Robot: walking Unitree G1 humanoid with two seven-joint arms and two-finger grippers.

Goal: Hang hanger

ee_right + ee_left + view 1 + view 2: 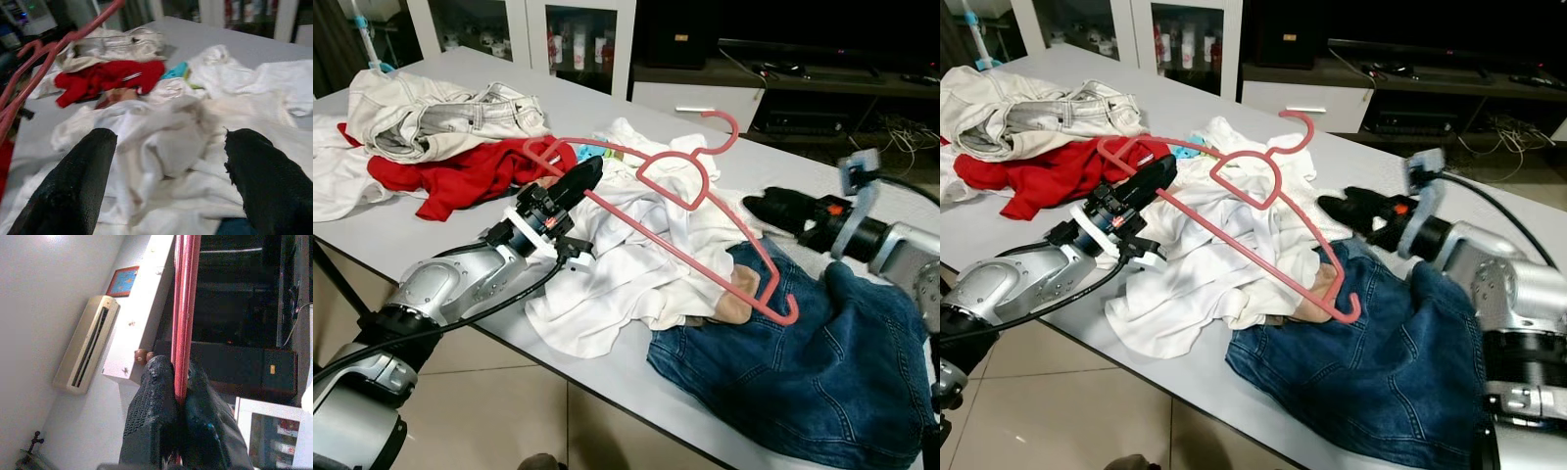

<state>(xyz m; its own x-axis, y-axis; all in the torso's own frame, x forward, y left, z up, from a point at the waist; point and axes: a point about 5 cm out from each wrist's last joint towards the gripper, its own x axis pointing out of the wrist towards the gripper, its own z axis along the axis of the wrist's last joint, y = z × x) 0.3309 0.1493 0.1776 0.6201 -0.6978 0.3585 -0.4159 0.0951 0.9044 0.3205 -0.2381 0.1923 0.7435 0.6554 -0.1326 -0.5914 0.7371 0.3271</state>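
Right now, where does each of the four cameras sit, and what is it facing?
Left eye: head, looking down at the table; shows left tool clamping the pink hanger.
Right eye: same scene; right tool hovers open over the white clothes.
Left wrist: along its fingers, tilted at a wall air conditioner.
Right wrist: between its fingers, facing the white clothes.
Shared: the hanger.

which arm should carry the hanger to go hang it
Left. The left claw is already shut on the pink plastic hanger, lifting it over the white clothes. The right claw is open and holds nothing.
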